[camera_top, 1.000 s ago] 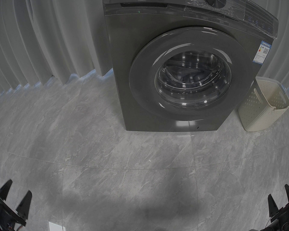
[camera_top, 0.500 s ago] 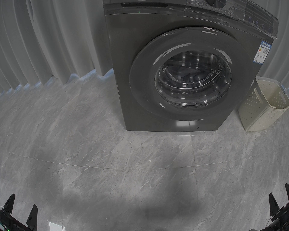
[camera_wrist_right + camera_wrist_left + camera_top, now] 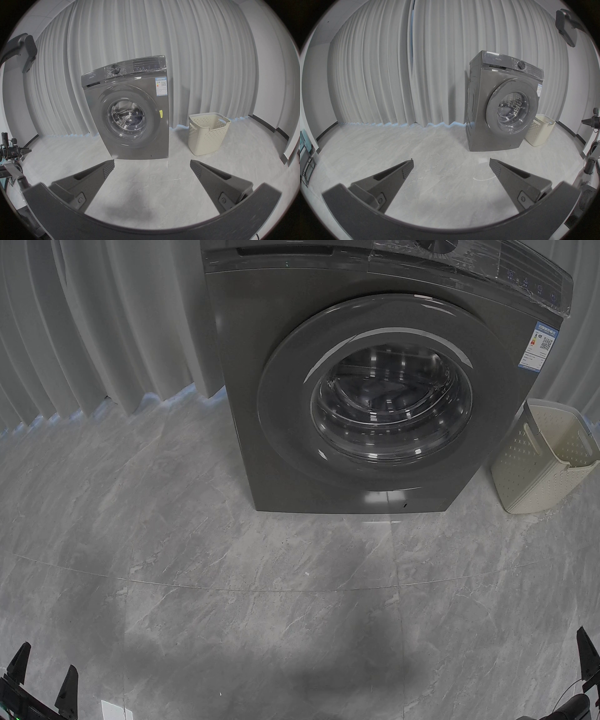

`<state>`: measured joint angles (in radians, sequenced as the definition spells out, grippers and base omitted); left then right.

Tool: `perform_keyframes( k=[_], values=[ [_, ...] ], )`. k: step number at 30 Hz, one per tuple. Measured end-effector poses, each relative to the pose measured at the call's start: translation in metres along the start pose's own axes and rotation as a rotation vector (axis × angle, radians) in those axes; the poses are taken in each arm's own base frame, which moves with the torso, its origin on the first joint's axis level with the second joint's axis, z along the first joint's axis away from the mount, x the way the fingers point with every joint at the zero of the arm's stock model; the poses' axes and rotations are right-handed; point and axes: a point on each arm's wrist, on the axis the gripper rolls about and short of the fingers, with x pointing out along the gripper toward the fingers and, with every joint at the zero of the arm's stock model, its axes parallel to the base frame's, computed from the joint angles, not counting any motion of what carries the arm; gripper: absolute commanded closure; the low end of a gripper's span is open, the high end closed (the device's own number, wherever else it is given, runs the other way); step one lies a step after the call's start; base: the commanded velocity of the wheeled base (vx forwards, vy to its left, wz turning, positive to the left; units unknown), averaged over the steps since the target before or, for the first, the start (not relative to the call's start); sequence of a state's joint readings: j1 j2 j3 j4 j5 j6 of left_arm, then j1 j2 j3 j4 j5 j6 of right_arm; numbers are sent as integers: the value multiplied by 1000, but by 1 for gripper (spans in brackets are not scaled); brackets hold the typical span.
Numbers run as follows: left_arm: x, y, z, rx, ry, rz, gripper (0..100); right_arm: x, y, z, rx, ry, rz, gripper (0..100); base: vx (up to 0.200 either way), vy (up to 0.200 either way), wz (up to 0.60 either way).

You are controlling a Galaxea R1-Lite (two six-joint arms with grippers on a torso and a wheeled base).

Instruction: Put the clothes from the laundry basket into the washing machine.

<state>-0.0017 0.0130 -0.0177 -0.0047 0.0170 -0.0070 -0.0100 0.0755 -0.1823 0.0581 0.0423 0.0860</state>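
1. Since a second ago the left claw (image 3: 45, 670) has sunk toward 7 o'clock in the head view. The right claw (image 3: 151, 165) has slid to the 5 o'clock corner, where one black fingertip (image 3: 586, 651) shows.
2. Everything else in the head view has drifted slightly together, which reads as the camera moving. Machine and basket keep the same places relative to each other.
3. Both claws are released: each wrist view shows two dark wedge fingers spread wide with bare floor between them, holding nothing.
4. At 12 o'clock stands the dark grey front-loading washing machine (image 3: 250, 427) on the grey marble-patterned tile floor (image 3: 250, 590).
5. Its round door with a glass porthole (image 3: 390, 404) is shut.
6. Behind the glass in the right wrist view a dark shape (image 3: 135, 118) lies low in the drum; it may be clothing, but the reflections make that uncertain.
7. The cream perforated plastic laundry basket (image 3: 519, 471) stands upright on the floor at 2 o'clock, just beside the machine's right side.
8. I cannot tell what lies at the bottom of the basket.
9. Both claws hang well apart from machine and basket.
10. Pale pleated curtains (image 3: 94, 321) hang behind the machine, from 9 to 11 o'clock.
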Motion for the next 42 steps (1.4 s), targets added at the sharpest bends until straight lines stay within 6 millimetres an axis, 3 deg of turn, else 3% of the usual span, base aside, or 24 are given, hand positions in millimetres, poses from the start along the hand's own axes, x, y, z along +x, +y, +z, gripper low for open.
perform_keyframes(
  k=[12,23,29,34,42],
  values=[
    [0,0,0,1,0,4,0,31,1,12,10,177,38,0,0,-200,0],
    [0,0,0,6,-1,5,0,88,9,38,32,193,208,0,0,-200,0],
    [0,0,0,9,1,4,0,119,22,47,79,215,301,0,0,0,0],
    [0,0,0,7,1,3,0,144,39,58,141,227,362,0,200,0,0],
    [0,0,0,11,1,0,0,165,60,62,177,281,435,0,175,0,0]
  ],
)
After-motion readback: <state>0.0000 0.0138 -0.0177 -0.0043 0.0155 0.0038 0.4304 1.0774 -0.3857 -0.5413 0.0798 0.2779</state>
